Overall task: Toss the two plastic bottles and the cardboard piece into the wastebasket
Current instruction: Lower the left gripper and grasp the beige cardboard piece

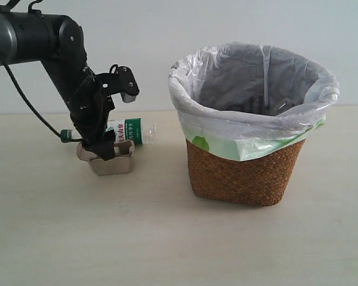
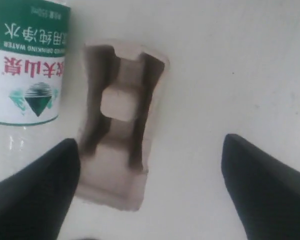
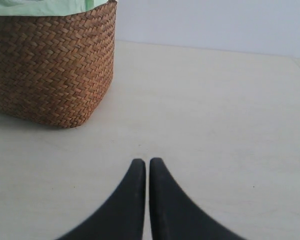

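Counter [image 1: 167,238]: carries everything; the wastebasket sits well apart from the remaining litter.
Wastebasket [image 1: 244,173]: upright, with the bag folded over its rim, so the mouth is open for drops from above.
Left end effector [image 2: 149,150]: fingers spread wide, poised over the cardboard piece, apparently to take it next.
Right end effector [image 3: 148,165]: fingers pressed together and empty, held well above the counter, away from the basket, seemingly idle.
Green-label bottle [image 1: 131,131]: lies on its side just beside the tray.
Cardboard piece [image 2: 120,125]: hollows up, on the counter.
Red-label bottle: not visible on the counter.

Middle of the green-label bottle [image 1: 131,130] behind the left arm [image 1: 86,107].
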Tool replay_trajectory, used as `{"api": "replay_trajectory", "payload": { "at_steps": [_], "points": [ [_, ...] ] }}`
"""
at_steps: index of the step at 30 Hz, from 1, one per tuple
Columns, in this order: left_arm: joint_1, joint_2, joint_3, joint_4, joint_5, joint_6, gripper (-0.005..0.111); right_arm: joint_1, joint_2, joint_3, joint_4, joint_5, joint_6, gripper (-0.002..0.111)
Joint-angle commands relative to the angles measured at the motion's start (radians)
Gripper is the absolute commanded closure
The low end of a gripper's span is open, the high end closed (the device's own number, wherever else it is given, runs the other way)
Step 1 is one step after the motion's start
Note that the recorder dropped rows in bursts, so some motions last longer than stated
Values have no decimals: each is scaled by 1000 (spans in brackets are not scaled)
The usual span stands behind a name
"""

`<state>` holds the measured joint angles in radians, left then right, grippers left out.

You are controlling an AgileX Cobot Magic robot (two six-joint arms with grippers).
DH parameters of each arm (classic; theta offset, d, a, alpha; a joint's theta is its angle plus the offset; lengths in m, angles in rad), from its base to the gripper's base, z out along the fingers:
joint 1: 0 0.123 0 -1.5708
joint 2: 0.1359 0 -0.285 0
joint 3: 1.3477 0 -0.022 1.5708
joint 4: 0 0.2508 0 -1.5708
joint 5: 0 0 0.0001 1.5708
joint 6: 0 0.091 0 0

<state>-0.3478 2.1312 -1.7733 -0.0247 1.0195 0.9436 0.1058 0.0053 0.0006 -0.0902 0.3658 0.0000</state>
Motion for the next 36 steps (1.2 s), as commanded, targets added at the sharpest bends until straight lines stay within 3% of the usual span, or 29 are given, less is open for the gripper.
{"api": "replay_trajectory", "payload": {
  "at_steps": [1,12,19,21,23,27,33,36],
  "points": [
    [0,26,-4,-1,-26,107,35,-5,-5,-1,0,-4,0,108],
    [0,119,-2,16,-184,152,35,-5,-5,-1,0,-4,0,108],
    [0,164,-2,25,-181,175,36,-5,-5,-1,0,-4,0,108],
    [0,174,-2,41,-179,175,41,-5,-5,-1,0,-4,0,108],
    [0,173,-2,51,-166,164,57,-5,-5,-1,0,-4,0,108],
    [0,171,-2,88,-127,80,100,-5,-5,-1,0,-4,0,108],
    [0,154,-2,173,-33,-38,103,-5,-5,-1,0,-4,0,108],
    [16,111,-2,171,-51,-137,103,-5,-5,-1,0,-4,0,108]
  ]
}}
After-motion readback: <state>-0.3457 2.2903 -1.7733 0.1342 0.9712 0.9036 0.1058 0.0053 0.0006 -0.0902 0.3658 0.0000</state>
